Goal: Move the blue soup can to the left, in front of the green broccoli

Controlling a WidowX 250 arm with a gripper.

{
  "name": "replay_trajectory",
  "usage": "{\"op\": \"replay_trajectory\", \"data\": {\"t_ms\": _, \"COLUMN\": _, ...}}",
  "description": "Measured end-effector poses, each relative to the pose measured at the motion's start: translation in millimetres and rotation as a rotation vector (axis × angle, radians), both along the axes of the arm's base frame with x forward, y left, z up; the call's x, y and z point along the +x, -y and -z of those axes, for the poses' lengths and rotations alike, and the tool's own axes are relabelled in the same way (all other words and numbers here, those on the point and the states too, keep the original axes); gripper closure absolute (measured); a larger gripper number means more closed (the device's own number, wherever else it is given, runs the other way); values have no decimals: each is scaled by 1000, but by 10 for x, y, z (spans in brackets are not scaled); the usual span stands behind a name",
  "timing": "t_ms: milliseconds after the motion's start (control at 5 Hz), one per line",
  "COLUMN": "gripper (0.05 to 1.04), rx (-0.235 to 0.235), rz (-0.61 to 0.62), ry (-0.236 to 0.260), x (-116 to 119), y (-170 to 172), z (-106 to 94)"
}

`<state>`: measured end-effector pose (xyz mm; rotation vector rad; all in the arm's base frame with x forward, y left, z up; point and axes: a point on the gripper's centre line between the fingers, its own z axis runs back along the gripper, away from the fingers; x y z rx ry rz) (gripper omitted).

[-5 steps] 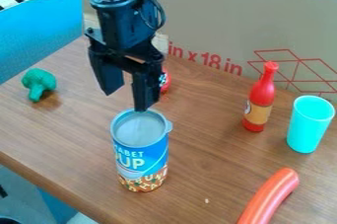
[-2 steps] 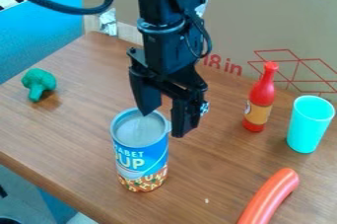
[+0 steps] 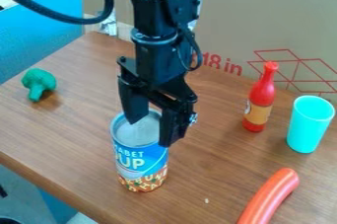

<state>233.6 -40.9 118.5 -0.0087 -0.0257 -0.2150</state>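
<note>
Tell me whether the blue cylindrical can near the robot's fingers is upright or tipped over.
Upright: the blue can stands on its base on the brown wooden table, its round grey top facing up.

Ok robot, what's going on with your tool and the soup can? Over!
Tool open, at top of soup can. Can upright. Red sauce bottle, turquoise cup stand apart.

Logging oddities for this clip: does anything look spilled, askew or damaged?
Only a small pale speck on the table, between the can and sausage, looks stray. The can, bottle and cup stand upright.
</note>
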Motion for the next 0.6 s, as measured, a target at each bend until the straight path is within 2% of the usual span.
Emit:
{"op": "replay_trajectory", "data": {"t_ms": 200, "gripper": 82, "rx": 12, "rz": -6, "ry": -23, "x": -12, "y": -16, "z": 115}}
{"op": "replay_trajectory", "data": {"t_ms": 400, "gripper": 82, "rx": 10, "rz": 3, "ry": -4, "x": 10, "y": 42, "z": 186}}
{"op": "replay_trajectory", "data": {"t_ms": 600, "gripper": 82, "rx": 48, "rz": 16, "ry": -4, "x": 27, "y": 27, "z": 217}}
